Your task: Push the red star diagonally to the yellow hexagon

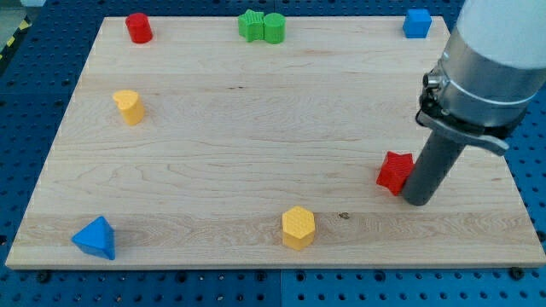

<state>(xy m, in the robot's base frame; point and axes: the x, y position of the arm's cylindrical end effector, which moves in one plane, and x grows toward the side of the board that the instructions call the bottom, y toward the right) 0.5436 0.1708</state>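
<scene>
my tip (417, 201) sat touching the red star's (395, 171) right side, placed to shove it down-left toward the yellow hexagon (299, 228); no hand showed, only a rod.

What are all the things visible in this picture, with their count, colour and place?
red star: 1, red, right part of the board, touching my tip on its left
yellow hexagon: 1, yellow, bottom centre
yellow block: 1, yellow, left side
red cylinder: 1, red, top left
green blocks: 2, green, top centre, touching each other
blue cube: 1, blue, top right
blue triangular block: 1, blue, bottom left corner
wooden board: 1, light wood, on a blue perforated table
my tip: 1, dark rod, right of the red star
</scene>
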